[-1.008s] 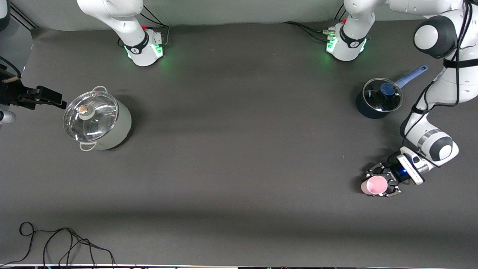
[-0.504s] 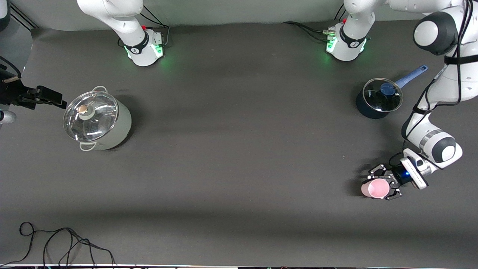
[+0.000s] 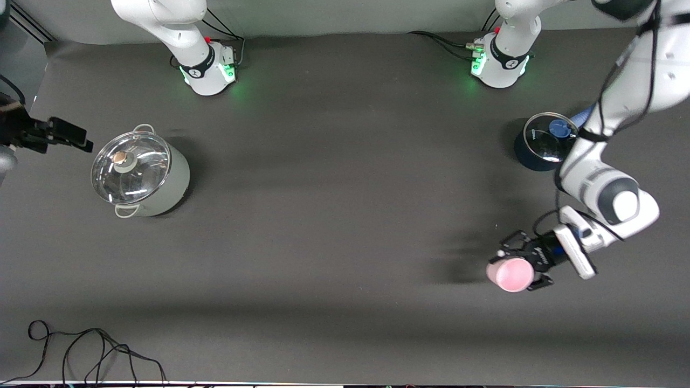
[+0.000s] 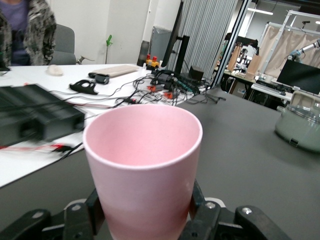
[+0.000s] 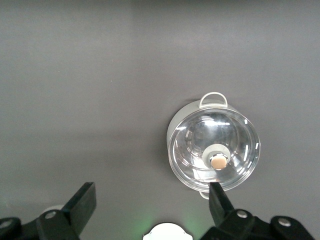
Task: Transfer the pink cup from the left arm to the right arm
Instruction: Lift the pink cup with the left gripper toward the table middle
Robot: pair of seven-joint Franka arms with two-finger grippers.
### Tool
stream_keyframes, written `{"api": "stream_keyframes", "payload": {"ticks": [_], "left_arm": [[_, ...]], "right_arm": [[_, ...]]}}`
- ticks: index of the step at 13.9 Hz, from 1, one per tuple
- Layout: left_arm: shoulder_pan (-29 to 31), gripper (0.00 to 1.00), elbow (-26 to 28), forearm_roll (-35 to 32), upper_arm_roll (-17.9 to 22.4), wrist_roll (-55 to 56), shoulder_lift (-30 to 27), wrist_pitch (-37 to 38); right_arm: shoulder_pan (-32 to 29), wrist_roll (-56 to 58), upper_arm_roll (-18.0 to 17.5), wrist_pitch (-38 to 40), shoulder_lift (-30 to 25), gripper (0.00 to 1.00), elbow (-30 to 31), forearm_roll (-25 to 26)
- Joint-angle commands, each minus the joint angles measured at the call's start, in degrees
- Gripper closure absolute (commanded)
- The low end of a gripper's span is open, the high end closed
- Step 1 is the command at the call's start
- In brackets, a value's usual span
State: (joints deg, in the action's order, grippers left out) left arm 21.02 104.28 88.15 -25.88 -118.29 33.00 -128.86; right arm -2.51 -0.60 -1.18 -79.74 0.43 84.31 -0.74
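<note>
Two arms share the job, and only one has anything in hand. The left gripper is clamped on the pink cup, its openwork fingers pressing the lower wall from both sides. The cup is up in the air over bare table toward the left arm's end, its shadow lying apart from it on the mat. Gripping low leaves the rim and upper wall free, which I judge gives the other arm somewhere to take hold.

The right gripper hangs high over the table's right-arm end with its fingers spread wide, the lidded grey pot showing between them. It waits well apart from the cup.

Much is cut off. The front view shows only the tip of the right gripper at its edge. The cup's base hides between the left fingers. The left forearm covers the handle of the dark blue saucepan.
</note>
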Motion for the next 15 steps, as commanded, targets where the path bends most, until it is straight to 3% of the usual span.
{"api": "stream_keyframes", "payload": {"ticks": [1,3,9,13,15], "left_arm": [[0.3,0.67,8.9,7.4,-5.4,1.6,-10.6,-4.1],[0.3,0.7,9.4,9.6,-11.2,5.7,-14.2,-10.6],[0.1,0.75,8.7,13.5,-26.9,7.1,-17.6,-26.0],[-1.2,0.75,3.8,13.7,-40.6,8.1,-17.2,-45.0],[-7.9,0.76,0.4,13.5,-41.2,12.4,-17.0,-53.4]], "right_arm": [[0.4,0.7,-0.1,0.9,-1.8,0.0,0.2,0.1],[0.7,3.6,-0.2,4.0,-1.8,0.0,2.6,0.1],[0.8,4.2,0.5,2.7,0.4,0.0,0.6,-1.7],[0.6,1.3,0.6,3.0,-0.4,0.0,0.6,-1.8],[0.9,-8.7,0.5,3.0,-0.5,0.0,0.2,-5.3]]}}
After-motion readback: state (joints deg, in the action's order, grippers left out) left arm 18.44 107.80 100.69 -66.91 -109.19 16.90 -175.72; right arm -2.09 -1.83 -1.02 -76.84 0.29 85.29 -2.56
